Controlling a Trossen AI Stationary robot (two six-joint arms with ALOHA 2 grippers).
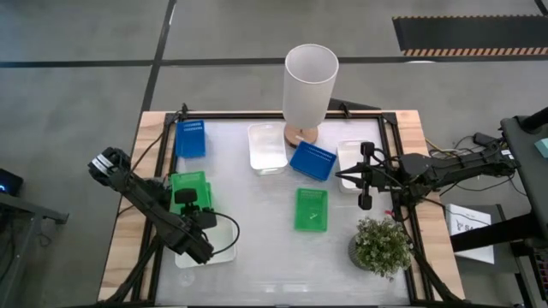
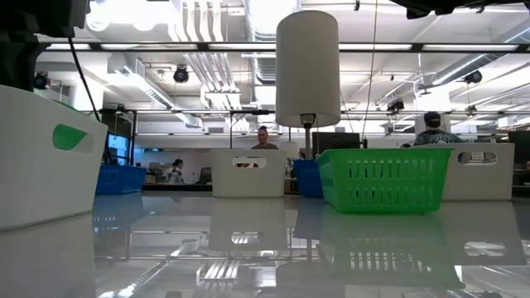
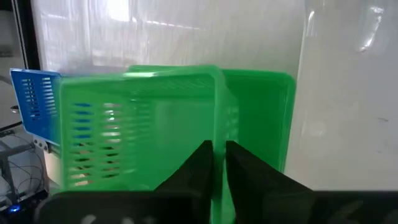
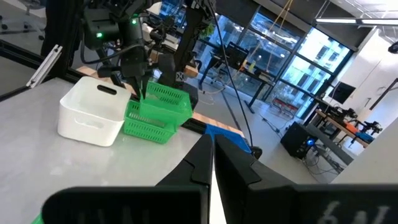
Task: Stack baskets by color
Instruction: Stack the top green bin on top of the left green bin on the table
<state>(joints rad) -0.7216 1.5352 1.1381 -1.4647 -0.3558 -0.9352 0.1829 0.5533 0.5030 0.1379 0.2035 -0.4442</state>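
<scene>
From above, the left gripper [image 1: 186, 204] sits at 8 o'clock, pinching the rim of a green basket [image 1: 189, 186] beside a white basket [image 1: 224, 241]. The right gripper [image 1: 366, 176], at 3 o'clock, is closed and empty. Another green basket [image 1: 312, 210] has open table around it.

In the left wrist view, the fingers [image 3: 200, 169] squeeze the green wall.

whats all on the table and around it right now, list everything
green baskets: 3, green, two at left edge, another mid-table
blue baskets: 2, blue, far left corner, by cylinder's base
white baskets: 3, white, near left, far middle, right edge
cylinder: 1, white, far middle
potted plant: 1, green, near right
people: at least two, room behind
left hand: 1, dark, clamped on left green basket's wall
right hand: 1, dark, shut, over right white basket
</scene>
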